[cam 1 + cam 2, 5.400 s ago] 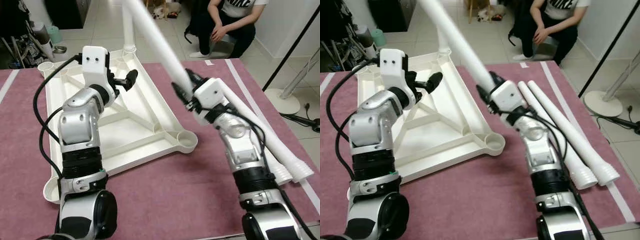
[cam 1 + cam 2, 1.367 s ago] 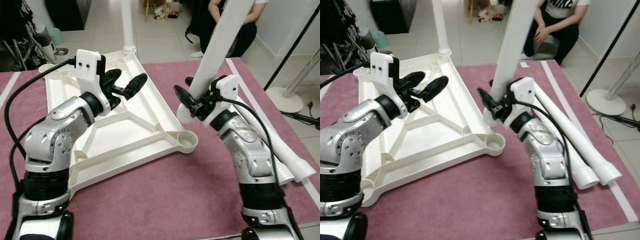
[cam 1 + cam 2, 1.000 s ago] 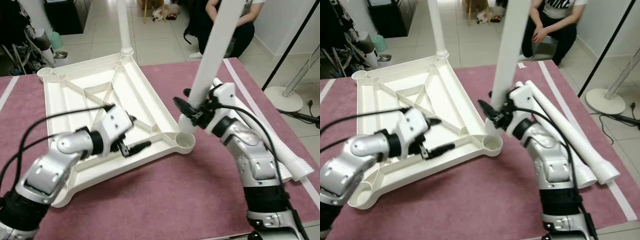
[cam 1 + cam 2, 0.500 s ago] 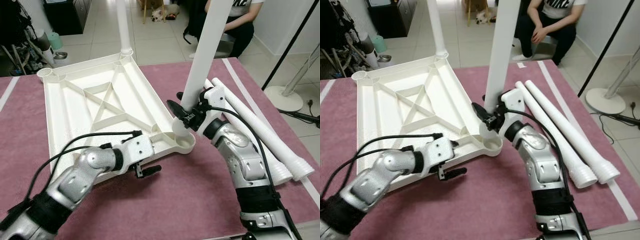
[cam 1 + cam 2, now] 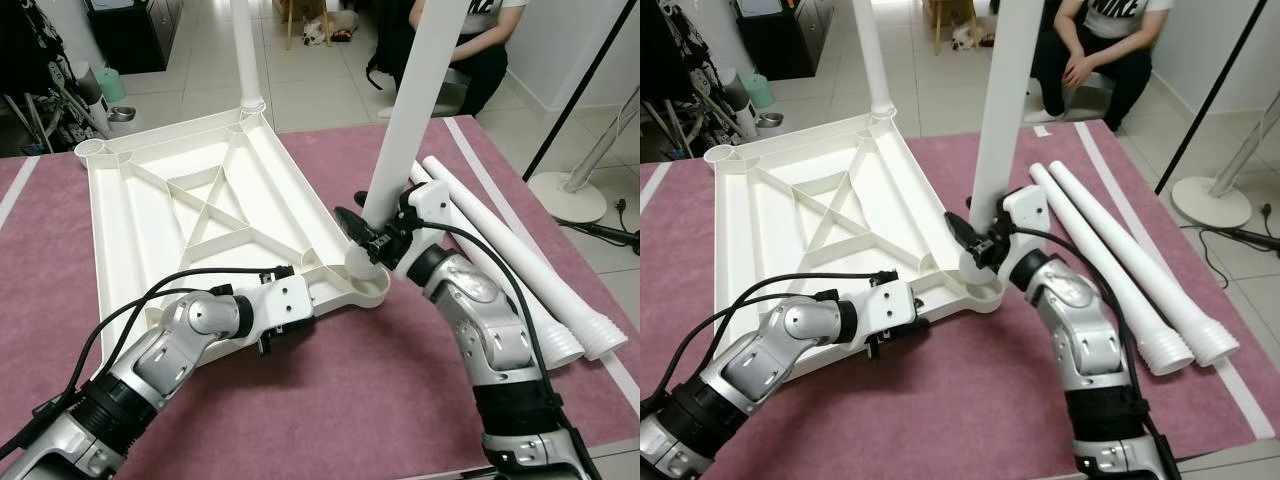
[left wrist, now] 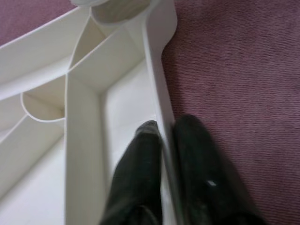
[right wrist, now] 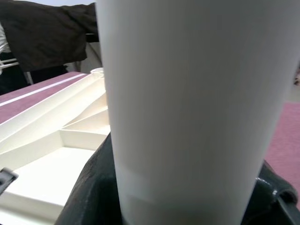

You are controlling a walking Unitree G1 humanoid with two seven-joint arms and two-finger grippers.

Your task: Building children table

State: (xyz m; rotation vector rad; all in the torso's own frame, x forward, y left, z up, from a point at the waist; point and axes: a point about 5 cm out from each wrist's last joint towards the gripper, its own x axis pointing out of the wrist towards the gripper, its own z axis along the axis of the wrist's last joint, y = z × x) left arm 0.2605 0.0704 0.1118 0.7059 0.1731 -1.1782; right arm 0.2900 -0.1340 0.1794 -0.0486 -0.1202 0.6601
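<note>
Dusky pink carpet across the foreground, crossed by a pale stripe on the right and another at the far left. Beyond it, light grey floor tiles, evenly lit. Black cabinet at upper left, beside a cluttered dark rack, with a pale green container and a metal bowl on the tiles. Person in dark trousers crouching at upper right. Small light-coloured animal lying far back. White wall on the right, thin black pole leaning across, round white stand base and dark cable below.
</note>
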